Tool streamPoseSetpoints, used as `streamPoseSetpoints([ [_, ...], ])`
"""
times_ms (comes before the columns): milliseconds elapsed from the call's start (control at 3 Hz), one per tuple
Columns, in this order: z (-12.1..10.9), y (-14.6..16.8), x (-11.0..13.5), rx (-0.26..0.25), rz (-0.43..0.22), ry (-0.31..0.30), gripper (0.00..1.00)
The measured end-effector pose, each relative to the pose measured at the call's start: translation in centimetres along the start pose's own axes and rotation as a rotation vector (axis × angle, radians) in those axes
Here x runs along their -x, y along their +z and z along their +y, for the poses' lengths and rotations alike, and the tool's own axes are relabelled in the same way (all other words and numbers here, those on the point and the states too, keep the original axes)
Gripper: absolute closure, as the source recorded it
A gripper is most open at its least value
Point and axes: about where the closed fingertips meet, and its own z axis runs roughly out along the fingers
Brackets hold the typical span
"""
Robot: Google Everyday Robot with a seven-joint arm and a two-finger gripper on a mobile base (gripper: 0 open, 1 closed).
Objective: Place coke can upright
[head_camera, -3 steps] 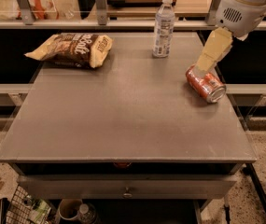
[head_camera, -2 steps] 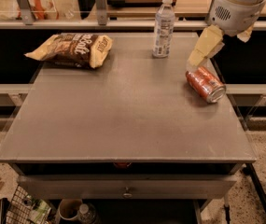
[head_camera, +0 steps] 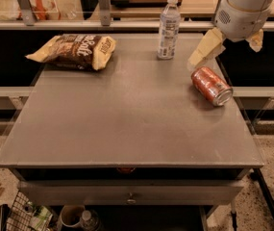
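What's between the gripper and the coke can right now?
Nothing. In the camera view the gripper hovers above the coke can, lying on its side near the right edge of the table; the gap is bare.

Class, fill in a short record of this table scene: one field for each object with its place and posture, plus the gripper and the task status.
coke can: on its side, right part of table, silver end facing front right
water bottle: upright, back of table, apart from the can
chip bag: lying flat, back left
table: grey top
gripper: above and behind the can, open, holding nothing
task status: can not yet upright
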Motion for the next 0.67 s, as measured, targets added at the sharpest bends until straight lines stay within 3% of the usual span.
streamPoseSetpoints([
  [333, -1.0, 1.4, -0.8, 0.025, -0.001, 0.062, 0.00],
  [667, -0.9, 2.9, -0.7, 0.053, 0.007, 0.085, 0.00],
])
